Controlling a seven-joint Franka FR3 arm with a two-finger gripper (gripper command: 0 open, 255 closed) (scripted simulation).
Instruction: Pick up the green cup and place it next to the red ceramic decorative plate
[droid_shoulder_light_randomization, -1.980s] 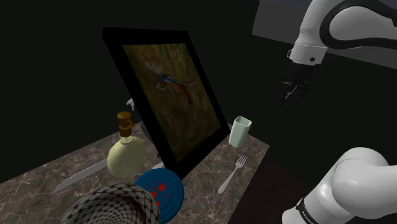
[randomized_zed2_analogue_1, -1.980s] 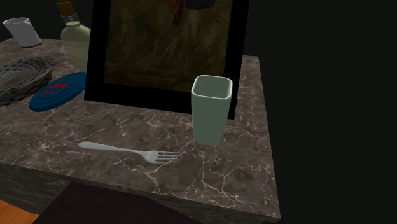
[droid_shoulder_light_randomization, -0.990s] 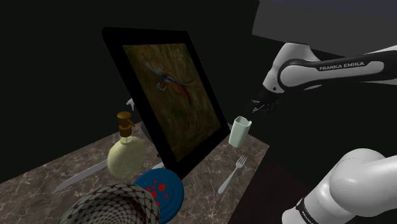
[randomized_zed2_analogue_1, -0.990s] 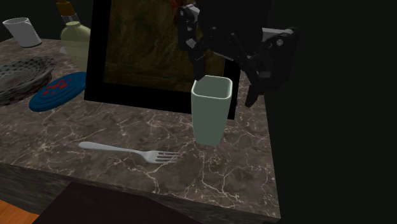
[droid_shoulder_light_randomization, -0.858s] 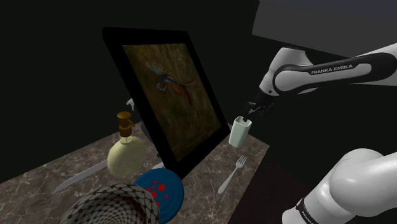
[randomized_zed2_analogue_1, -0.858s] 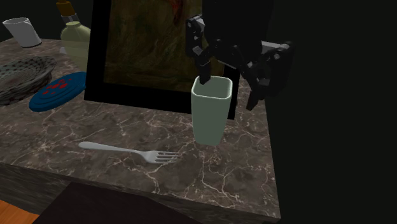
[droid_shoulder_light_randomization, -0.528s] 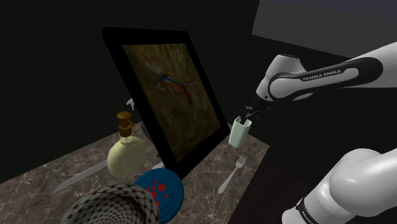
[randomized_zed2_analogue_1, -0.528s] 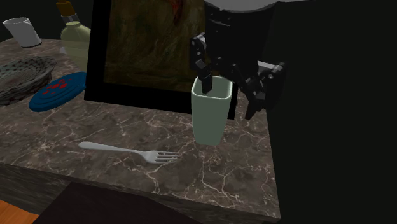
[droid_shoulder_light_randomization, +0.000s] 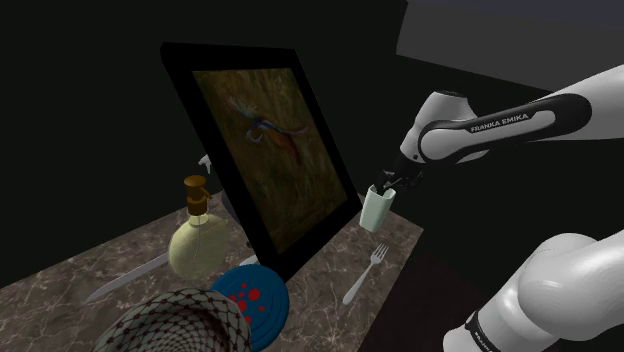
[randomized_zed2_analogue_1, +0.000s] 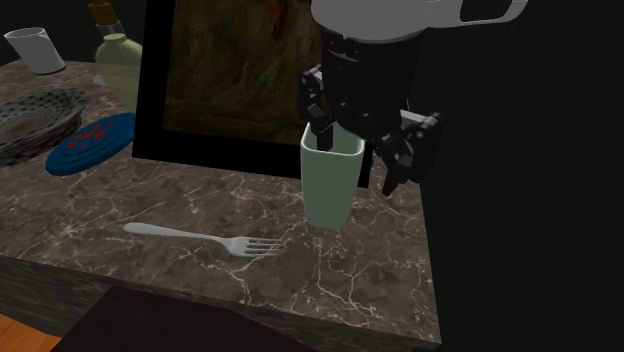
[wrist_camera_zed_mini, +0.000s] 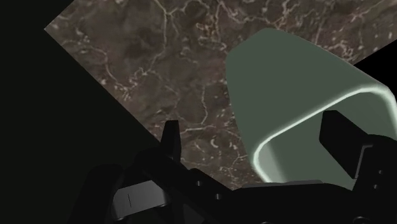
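The tabletop (randomized_zed2_analogue_1: 200, 195) is dark brown marble with pale veins, smooth-faced. The cup (randomized_zed2_analogue_1: 330, 195) is pale green, smooth and matt. The fork (randomized_zed2_analogue_1: 190, 236) looks like light metal. The end effector (randomized_zed2_analogue_1: 358, 155) is matt black. At 9 o'clock in the second exterior view, the basket (randomized_zed2_analogue_1: 35, 118) looks woven.

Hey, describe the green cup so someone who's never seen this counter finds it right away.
Find the big black-framed picture standing on the marble counter. At its lower corner near the counter's end, by the fork, stands the cup: pale green, tall, squarish-mouthed, unlike the whitish cup far off beside the bottle.
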